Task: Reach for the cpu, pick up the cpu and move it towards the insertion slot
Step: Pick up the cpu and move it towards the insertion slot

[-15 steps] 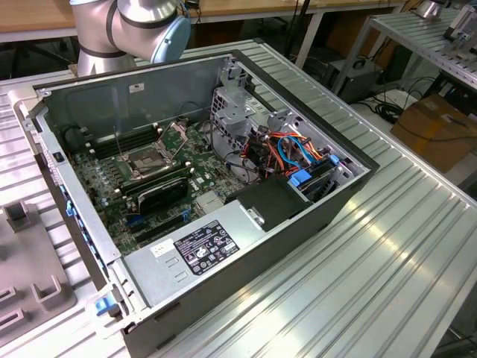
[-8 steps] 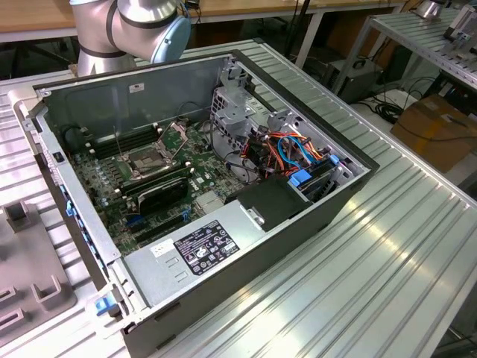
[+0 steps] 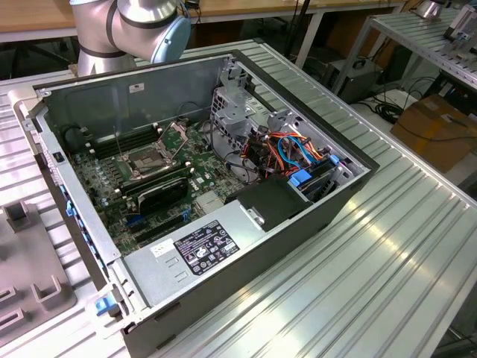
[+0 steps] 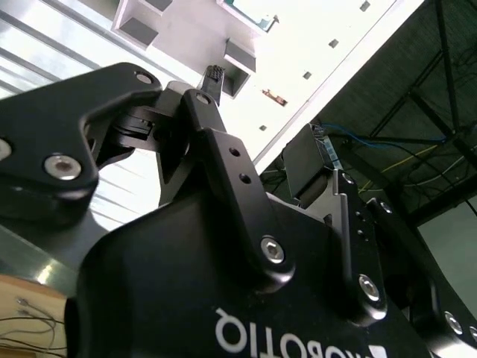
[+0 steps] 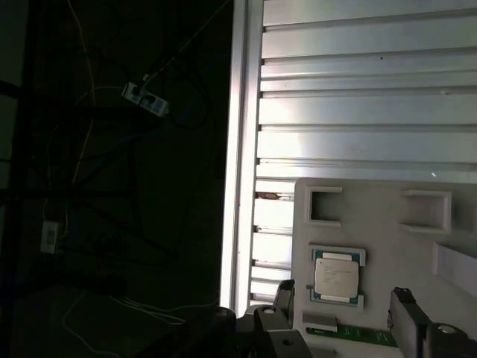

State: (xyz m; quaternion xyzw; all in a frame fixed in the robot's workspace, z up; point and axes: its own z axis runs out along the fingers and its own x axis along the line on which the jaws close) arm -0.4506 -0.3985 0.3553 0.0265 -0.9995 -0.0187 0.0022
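One cpu (image 5: pixel 335 277), not yet gripped: in the first wrist view it lies flat in a shallow nest on the grey fixture plate (image 5: pixel 387 246), with raised brackets along two opposite edges, presumably so the chip sits at a repeatable position and cannot slide. The gripper (image 5: pixel 343 298) hangs over the near edge of that nest with its fingers (image 5: pixel 406 317) spread wide, wider than the chip, one on either side and touching nothing; judged as a straddling stance for reaching the chip's free edges. The arm (image 3: pixel 127 26) shows at the upper edge of the exterior view, behind the open computer case (image 3: pixel 298 224). The plate stands on the ribbed metal table (image 3: pixel 387 253) at the exterior view's left, outside the case and well apart from the insertion slot (image 3: pixel 147 159) on the motherboard (image 3: pixel 112 186). The slot's metal frame appears hinged up, so probably ready to receive. Task status, by judgement: reach under way, pick not made.
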